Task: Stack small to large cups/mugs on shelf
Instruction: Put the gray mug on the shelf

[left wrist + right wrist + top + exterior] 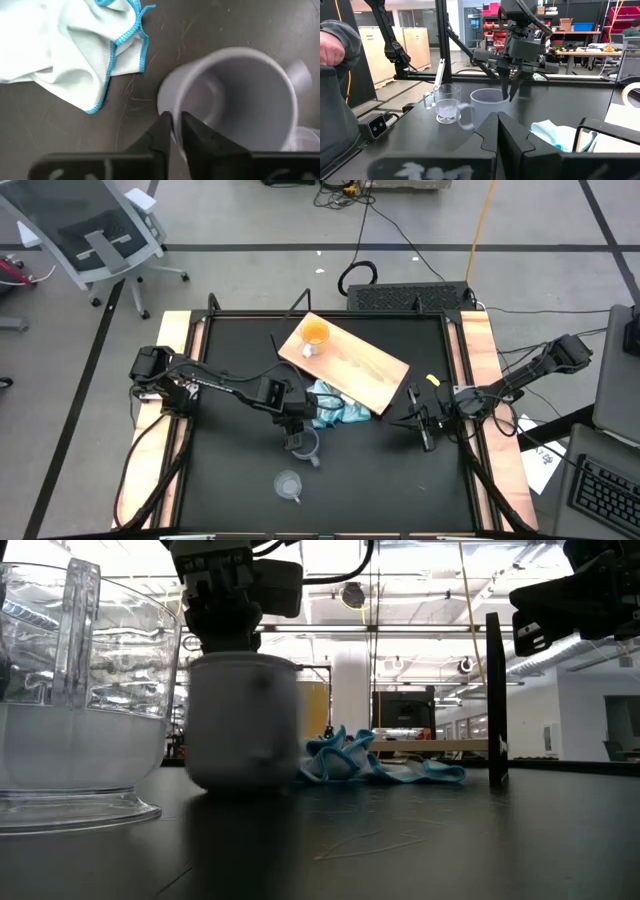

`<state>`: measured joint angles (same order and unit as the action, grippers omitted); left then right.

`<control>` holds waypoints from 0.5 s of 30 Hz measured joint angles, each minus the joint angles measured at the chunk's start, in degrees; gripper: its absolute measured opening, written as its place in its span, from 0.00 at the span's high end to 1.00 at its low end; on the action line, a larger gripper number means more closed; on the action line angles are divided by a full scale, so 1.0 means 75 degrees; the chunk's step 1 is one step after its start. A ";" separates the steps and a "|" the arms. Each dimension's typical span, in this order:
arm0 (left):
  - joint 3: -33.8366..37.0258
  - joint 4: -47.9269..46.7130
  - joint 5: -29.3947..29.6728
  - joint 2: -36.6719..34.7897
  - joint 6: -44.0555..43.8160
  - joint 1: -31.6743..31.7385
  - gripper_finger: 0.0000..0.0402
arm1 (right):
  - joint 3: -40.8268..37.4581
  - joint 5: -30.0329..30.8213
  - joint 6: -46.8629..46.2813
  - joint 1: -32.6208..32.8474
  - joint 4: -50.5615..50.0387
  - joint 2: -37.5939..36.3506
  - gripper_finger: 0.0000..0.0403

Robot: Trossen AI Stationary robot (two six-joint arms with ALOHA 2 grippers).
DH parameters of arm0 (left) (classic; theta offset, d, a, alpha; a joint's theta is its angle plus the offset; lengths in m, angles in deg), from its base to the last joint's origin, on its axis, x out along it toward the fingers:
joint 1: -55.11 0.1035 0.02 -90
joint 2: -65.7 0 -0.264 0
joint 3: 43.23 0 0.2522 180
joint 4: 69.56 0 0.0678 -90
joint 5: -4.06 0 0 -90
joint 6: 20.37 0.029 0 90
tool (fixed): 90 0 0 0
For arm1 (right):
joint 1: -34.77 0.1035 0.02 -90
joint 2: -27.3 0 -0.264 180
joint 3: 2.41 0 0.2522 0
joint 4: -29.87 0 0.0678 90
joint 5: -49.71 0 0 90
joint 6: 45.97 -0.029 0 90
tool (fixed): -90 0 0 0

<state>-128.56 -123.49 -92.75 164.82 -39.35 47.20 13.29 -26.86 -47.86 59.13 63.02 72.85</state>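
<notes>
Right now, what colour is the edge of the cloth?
Bright blue stitching on a pale cloth; the left wrist view shows it best.

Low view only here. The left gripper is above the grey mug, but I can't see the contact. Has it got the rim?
Observer: Yes. The left gripper is closed on the rim of the grey-blue mug, one jaw inside the wall, one outside.
Operator: Where's the orange mug?
Observer: The orange mug stands upright on the wooden board, near its far left end.
Operator: And the right arm?
Observer: The right gripper is shut and empty, at the table's right side, apart from the mugs.
</notes>
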 joint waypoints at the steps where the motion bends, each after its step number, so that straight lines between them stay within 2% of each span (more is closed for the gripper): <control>1: 0.0000 -0.0001 -0.0019 0.0000 0.0064 0.0000 0.94 | 0.0000 -0.0001 0.0004 0.0000 -0.0003 0.0000 1.00; 3: 0.0000 -0.0035 -0.0036 0.0000 0.0138 0.0000 0.98 | -0.0001 -0.0002 0.0032 0.0000 -0.0001 0.0000 1.00; 11: 0.0000 -0.0064 -0.0040 0.0000 0.0385 0.0000 0.98 | 0.0000 0.0000 0.0087 0.0000 -0.0003 0.0001 1.00; 15: -0.0007 -0.0136 -0.0040 0.0000 0.0997 -0.0013 0.99 | 0.0000 0.0000 0.0085 0.0000 -0.0002 -0.0001 1.00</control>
<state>-128.62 -124.51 -93.05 164.82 -31.87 47.11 13.29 -26.86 -47.23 59.13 63.00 72.84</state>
